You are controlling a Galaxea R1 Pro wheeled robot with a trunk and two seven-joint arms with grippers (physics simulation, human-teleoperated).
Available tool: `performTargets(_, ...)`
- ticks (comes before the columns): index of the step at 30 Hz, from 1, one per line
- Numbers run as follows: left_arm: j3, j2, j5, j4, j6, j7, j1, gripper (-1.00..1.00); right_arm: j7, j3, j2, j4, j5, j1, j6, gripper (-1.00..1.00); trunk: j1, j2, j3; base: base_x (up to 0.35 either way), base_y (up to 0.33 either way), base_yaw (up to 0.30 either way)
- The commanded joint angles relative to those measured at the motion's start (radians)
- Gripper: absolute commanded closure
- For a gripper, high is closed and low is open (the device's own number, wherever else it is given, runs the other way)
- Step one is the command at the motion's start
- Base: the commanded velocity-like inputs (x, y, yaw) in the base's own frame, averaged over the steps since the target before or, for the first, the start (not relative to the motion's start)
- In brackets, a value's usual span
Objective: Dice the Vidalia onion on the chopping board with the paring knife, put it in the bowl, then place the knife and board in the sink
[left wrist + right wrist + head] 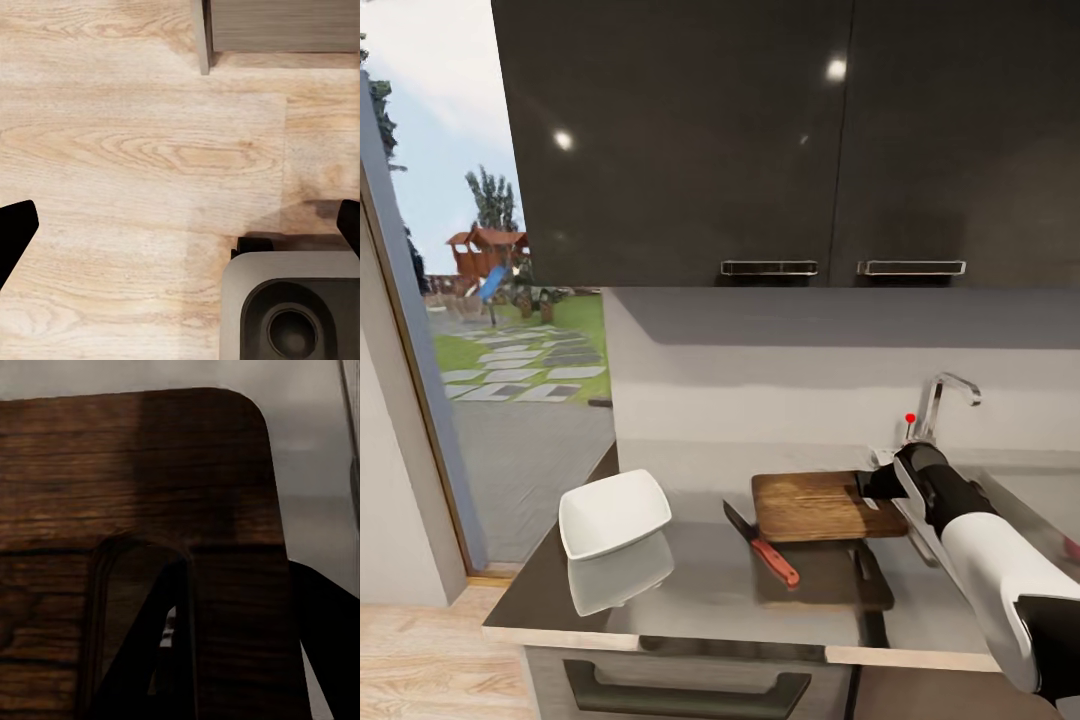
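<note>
A white square bowl sits empty near the left end of the glossy grey surface. The red-handled paring knife lies between it and the brown wooden chopping board, just beside the board's left edge. The right hand is at the board's slotted end by the sink, fingers straddling the wood in a grasp. The left hand hangs released above pale plank floor.

Home kitchen: glossy countertop, dark wall cabinets, tap.
</note>
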Motion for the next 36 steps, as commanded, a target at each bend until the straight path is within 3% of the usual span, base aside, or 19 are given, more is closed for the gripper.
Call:
performTargets(1,-0.001,0.000,0.000,0.000,-0.003,0.002,0.000,-1.00,0.008,-0.003,-0.005,0.007,0.003,-0.001,-0.003,1.00,0.000,-0.001,-0.001,0.000,0.000,0.000)
performTargets(10,-0.001,0.000,0.000,0.000,-0.003,0.002,0.000,-1.00,0.012,-0.005,-0.029,0.049,0.001,-0.001,-0.049,1.00,0.000,-0.001,-0.001,0.000,0.000,0.000)
performTargets(36,-0.001,0.000,0.000,0.000,-0.003,0.002,0.000,-1.00,0.014,-0.009,-0.034,0.052,0.000,-0.001,-0.051,1.00,0.000,-0.001,-0.001,0.047,0.030,0.000)
